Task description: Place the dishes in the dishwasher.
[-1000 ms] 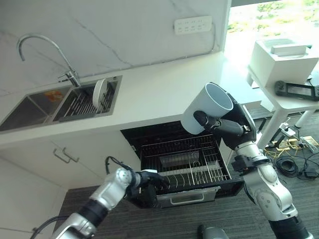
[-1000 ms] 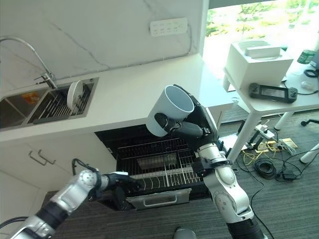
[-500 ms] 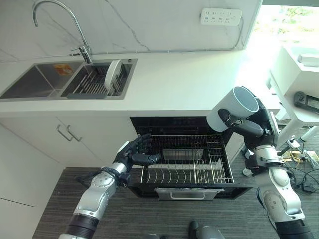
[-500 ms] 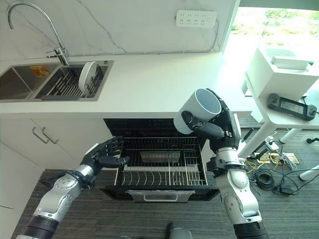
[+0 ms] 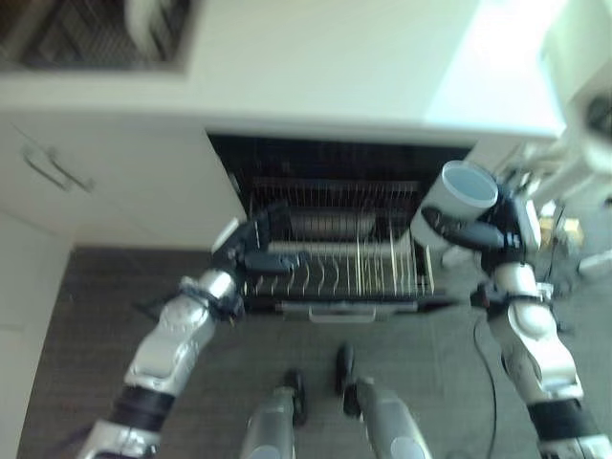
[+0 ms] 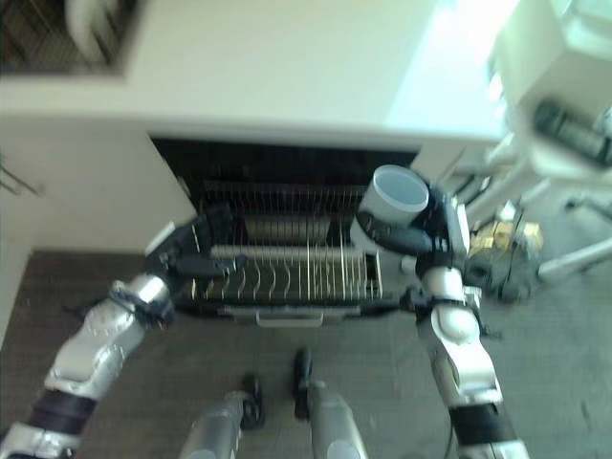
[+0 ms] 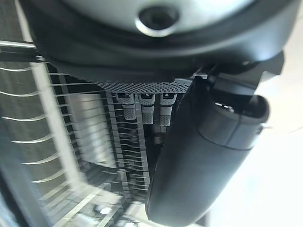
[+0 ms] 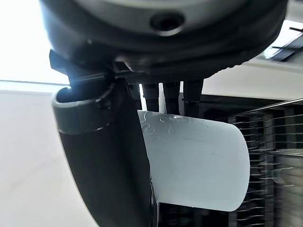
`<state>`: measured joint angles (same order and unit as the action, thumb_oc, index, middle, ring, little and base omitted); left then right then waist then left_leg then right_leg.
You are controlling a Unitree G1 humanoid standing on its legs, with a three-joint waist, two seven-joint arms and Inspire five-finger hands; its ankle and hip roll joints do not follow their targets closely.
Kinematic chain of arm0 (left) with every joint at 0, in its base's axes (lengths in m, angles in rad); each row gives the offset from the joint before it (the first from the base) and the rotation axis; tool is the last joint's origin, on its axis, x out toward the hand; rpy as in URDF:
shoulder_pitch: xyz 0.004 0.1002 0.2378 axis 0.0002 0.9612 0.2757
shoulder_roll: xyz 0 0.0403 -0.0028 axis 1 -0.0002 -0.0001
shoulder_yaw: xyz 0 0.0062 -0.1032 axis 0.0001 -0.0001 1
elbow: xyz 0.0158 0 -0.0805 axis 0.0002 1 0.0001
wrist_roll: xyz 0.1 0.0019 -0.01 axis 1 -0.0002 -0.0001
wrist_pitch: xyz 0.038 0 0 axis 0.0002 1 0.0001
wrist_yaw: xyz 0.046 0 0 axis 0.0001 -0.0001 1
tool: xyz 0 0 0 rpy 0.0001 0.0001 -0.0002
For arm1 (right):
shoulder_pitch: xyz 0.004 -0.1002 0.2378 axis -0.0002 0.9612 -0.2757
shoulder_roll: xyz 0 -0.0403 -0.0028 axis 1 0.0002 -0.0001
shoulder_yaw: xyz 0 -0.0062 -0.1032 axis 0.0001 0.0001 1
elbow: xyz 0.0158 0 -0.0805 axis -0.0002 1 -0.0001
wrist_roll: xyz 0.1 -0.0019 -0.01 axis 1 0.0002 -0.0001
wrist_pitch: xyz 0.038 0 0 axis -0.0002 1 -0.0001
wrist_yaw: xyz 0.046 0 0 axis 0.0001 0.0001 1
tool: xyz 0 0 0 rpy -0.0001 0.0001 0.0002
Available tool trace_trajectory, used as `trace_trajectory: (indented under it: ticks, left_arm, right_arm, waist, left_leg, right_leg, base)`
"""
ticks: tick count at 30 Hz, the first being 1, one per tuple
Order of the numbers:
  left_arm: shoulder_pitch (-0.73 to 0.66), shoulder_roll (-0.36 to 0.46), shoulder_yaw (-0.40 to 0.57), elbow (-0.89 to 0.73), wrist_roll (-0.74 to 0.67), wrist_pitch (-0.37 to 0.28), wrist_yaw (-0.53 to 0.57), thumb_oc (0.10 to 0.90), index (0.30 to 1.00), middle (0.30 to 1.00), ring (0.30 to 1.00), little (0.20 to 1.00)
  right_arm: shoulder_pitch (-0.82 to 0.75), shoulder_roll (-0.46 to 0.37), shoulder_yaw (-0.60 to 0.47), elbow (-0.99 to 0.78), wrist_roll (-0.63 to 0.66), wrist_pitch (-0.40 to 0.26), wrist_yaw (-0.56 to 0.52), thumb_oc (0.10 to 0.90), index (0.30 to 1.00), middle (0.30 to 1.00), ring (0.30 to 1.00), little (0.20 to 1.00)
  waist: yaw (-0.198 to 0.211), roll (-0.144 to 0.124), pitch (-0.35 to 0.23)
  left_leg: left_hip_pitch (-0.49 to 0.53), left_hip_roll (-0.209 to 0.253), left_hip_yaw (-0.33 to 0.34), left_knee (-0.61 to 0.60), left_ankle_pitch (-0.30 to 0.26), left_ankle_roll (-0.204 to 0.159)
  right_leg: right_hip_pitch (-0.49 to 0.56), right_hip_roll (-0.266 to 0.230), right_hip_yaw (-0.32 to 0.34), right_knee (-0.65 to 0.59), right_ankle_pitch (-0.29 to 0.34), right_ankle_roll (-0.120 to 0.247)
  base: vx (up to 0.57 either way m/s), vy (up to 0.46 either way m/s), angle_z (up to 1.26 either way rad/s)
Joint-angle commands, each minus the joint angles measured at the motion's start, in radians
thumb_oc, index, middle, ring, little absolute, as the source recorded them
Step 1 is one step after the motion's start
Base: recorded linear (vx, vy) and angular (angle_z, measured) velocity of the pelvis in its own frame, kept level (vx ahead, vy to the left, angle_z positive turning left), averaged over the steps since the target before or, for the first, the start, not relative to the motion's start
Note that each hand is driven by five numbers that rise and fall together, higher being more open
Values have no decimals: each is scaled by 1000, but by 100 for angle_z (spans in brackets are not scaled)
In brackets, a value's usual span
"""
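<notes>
The right hand (image 5: 483, 232) is clenched around a pale cup (image 5: 453, 202), probably rigid, smooth and breakable; gripping its wall suits. Left hand (image 5: 256, 254) hangs released beside the dishwasher rack (image 5: 335, 273).

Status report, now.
Right hand shut on cup, beside the rack's right edge. Left hand open at rack, left side. Rack pulled out; nothing seen blocking.
</notes>
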<state>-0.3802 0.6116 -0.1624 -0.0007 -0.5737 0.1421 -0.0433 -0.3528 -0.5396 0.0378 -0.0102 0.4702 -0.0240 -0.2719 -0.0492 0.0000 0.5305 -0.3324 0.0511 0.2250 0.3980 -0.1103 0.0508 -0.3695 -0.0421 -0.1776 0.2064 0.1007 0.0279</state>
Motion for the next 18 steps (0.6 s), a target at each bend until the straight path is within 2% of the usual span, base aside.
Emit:
trace_trajectory:
  ticks: [1,11,16,18]
  left_arm:
    - [42,8,18,-123,-52,-151,27,800,900,900,900,900]
    - [14,-1,-2,-110,-65,-162,27,800,900,900,900,900]
    - [-10,2,-14,-94,-76,-166,19,800,900,900,900,900]
    - [-24,15,-22,-89,-90,-169,11,800,900,900,900,900]
  right_arm:
    - [7,-65,4,-108,-54,-81,-8,400,300,300,300,300]
    - [-79,-118,51,-25,-102,-34,4,400,300,300,300,300]
    - [-130,-141,88,71,-94,-13,-6,400,300,300,300,300]
    - [-173,-176,101,149,-77,2,5,400,300,300,300,300]
  waist:
    - [1,5,-141]
    - [18,1,-111]
    - [33,-4,-103]
    - [46,-3,-95]
  left_leg:
    - [91,44,-34,-98,-70,-58]
    - [72,52,-28,-98,-58,-70]
    - [68,51,-30,-98,-53,-72]
    - [64,51,-34,-98,-51,-74]
  right_leg:
    - [96,-57,54,94,-201,84]
    - [77,-75,21,94,-192,88]
    - [78,-81,6,94,-190,88]
    - [77,-86,-4,94,-188,89]
  base:
    - [-66,20,-16]
    - [-32,4,-3]
    - [-5,-1,-1]
    - [0,0,0]
